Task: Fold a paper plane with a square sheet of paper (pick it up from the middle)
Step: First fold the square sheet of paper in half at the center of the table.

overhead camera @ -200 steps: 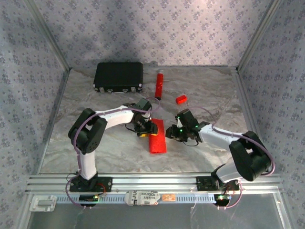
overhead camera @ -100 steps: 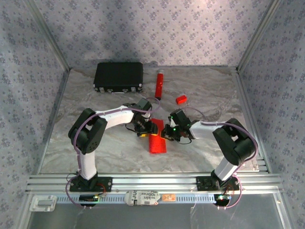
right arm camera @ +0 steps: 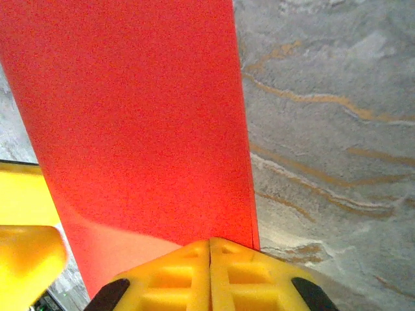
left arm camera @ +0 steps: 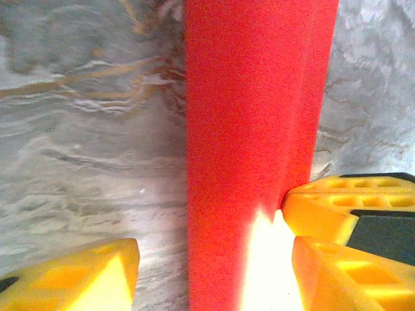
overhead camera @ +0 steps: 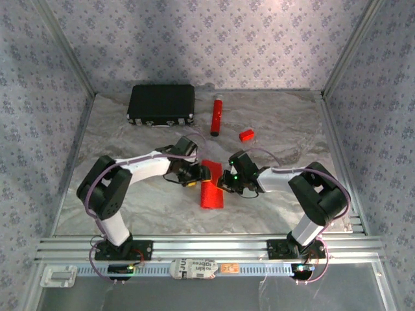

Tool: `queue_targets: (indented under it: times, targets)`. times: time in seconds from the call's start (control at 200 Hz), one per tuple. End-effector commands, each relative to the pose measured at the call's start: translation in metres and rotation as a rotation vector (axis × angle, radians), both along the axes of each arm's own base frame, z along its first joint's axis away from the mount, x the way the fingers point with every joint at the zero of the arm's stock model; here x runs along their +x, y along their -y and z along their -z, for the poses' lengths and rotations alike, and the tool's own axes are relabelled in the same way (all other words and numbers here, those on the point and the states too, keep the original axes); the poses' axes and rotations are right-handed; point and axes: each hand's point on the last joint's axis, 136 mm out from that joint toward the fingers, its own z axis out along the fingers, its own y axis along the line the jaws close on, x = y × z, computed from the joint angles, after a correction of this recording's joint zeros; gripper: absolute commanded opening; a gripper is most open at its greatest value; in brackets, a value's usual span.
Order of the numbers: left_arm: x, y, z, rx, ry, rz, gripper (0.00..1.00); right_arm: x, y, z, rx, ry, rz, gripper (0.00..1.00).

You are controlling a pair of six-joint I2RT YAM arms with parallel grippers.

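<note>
Your square sheet of paper [overhead camera: 211, 184], matte bright red and folded into a long flat strip, lies on the marbled grey table [overhead camera: 285, 136], toward the arms and right of the black case [overhead camera: 161, 103]. A red tube [overhead camera: 216, 115] sits just right of that case, with a small red block [overhead camera: 246, 135] further right. Left gripper [overhead camera: 193, 175] gapes across the strip, gripping nothing, 1 yellow finger touching its edge. Right gripper [overhead camera: 227, 181] is closed tight at the opposite edge; whether it pinches paper, I cannot tell. 1 second ago it stood apart from the strip
</note>
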Motion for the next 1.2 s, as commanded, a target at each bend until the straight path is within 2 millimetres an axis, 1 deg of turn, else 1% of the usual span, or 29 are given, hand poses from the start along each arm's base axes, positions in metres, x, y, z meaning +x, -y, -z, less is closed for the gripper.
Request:
queue_targets:
  times: [0.0,0.085,0.2,0.42,0.67,0.894,1.049,1.129,1.194]
  targets:
    - [0.006,0.004,-0.009,-0.093,0.017,-0.05,0.62,-0.017,0.02,0.024,-0.101,-0.081,0.051,0.08]
    - [0.002,0.007,-0.005,-0.126,0.0,-0.046,0.59,-0.017,0.02,0.024,-0.103,-0.084,0.051,0.09]
    - [-0.002,0.017,-0.008,-0.2,-0.008,-0.023,0.56,-0.017,0.02,0.024,-0.101,-0.086,0.049,0.09]
    - [-0.007,0.016,-0.001,-0.214,-0.029,-0.029,0.49,-0.018,0.021,0.025,-0.11,-0.089,0.052,0.09]
    - [-0.01,0.014,0.007,-0.192,-0.042,-0.019,0.46,-0.017,0.021,0.025,-0.108,-0.087,0.054,0.1]
    - [-0.016,0.01,0.02,-0.101,-0.07,0.021,0.44,-0.015,0.019,0.024,-0.105,-0.086,0.053,0.1]
    - [-0.016,0.009,0.024,-0.092,-0.077,0.013,0.42,-0.013,0.017,0.022,-0.1,-0.08,0.053,0.11]
    - [-0.016,0.008,0.026,-0.082,-0.077,0.006,0.39,-0.01,0.013,0.016,-0.079,-0.06,0.042,0.13]
    - [-0.015,0.006,0.029,-0.067,-0.081,-0.001,0.38,-0.005,0.009,0.005,-0.055,-0.033,0.033,0.15]
